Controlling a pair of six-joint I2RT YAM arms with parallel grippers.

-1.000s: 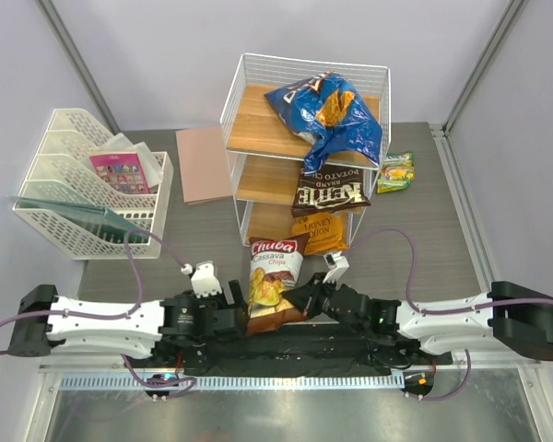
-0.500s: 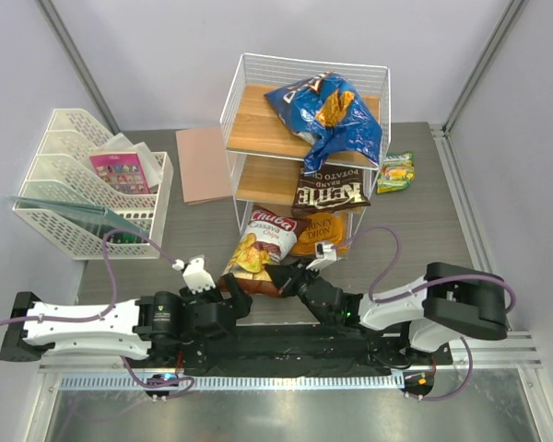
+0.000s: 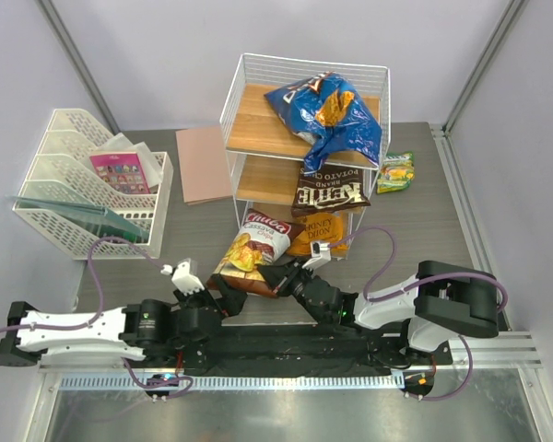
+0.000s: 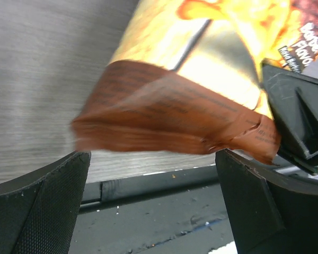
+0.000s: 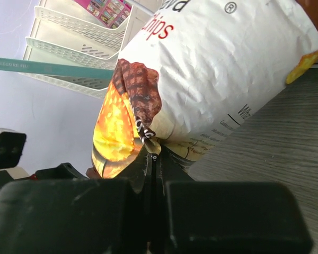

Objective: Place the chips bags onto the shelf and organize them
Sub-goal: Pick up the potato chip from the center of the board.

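Note:
The brown-white chips bag with red lettering (image 3: 254, 250) hangs tilted just in front of the shelf's (image 3: 244, 66) bottom tier. My right gripper (image 3: 283, 277) is shut on the bag's right side, just above the lower seam (image 5: 155, 151). My left gripper (image 3: 223, 300) stands open just below and left of the bag's brown bottom edge (image 4: 175, 124), with nothing between its fingers (image 4: 42, 206). The blue bag (image 3: 327, 115) lies on the top tier. A dark brown bag (image 3: 332, 193) leans out of the middle tier, and an orange bag (image 3: 319, 235) sits at the bottom. A small green-yellow bag (image 3: 396, 172) lies on the table right of the shelf.
A white mesh file tray (image 3: 51, 189) holding a pink card packet (image 3: 124, 171) and a green folder (image 3: 83, 215) stands at the left. A flat brown board (image 3: 203, 164) lies between tray and shelf. Metal frame posts rise at the back corners.
My right gripper has carried the brown-white bag away from the near edge toward the shelf, tilting it left. My left arm has risen a little, its gripper still open.

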